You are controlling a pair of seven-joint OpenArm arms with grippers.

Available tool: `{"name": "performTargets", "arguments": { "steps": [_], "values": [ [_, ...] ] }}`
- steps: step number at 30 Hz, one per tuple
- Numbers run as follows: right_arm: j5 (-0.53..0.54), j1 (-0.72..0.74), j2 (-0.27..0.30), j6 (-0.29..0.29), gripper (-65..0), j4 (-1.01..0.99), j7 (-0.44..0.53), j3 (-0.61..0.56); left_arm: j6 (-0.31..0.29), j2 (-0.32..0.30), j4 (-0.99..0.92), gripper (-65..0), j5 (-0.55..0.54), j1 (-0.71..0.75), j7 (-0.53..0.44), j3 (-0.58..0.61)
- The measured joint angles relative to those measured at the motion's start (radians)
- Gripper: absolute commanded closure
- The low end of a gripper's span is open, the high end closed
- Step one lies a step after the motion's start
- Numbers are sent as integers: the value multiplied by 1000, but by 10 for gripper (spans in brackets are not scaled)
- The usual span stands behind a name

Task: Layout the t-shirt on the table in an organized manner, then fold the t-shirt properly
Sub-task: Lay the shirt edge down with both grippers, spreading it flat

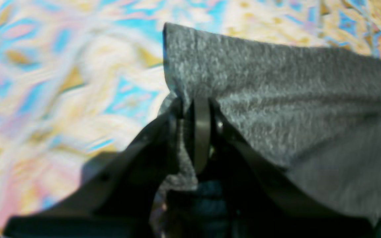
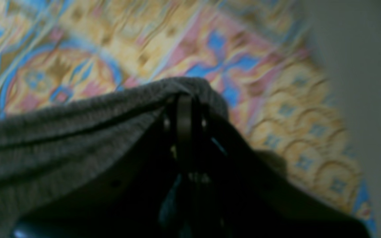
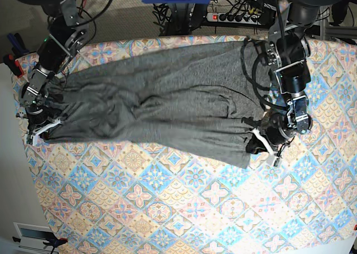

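T-shirt (image 3: 162, 100), dark heather-grey and rumpled, lies stretched across the far half of the table (image 3: 184, 204), running in the base view from about 9 o'clock to about 3 o'clock, with its lower edge sagging toward 4 o'clock. Deep wrinkles fan out from both ends. At the 9 o'clock end the right gripper (image 3: 40, 125) is pressed together on a bunched edge of the fabric; its wrist view shows the knit pulled up into a peak (image 2: 184, 86) at the fingertips, with the patterned tablecloth (image 2: 250, 66) blurred beyond. At the 3 o'clock end the left gripper (image 3: 262, 139) pinches the other edge, and its wrist view shows grey cloth (image 1: 276, 99) caught between the black fingers (image 1: 201, 132) and draping off toward 4 o'clock
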Motion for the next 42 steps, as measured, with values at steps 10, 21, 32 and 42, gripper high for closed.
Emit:
{"name": "performTargets", "arguments": {
  "steps": [10,21,32,42],
  "values": [
    [0,0,8,3,0,0,0,-2,2,2,6,-37,-9,19,-23,-6],
    [0,1,4,-35,-1,0,0,-2,0,7,3,-41,-5,24,-1,-123],
    [-3,-3,6,-37,-242,6,1,-7,0,8,9,-262,-20,33,-3,-122],
    [-5,-4,5,-37,-281,17,-2,-7,0,10,10,-340,-39,41,-15,-122]
  ]
}}
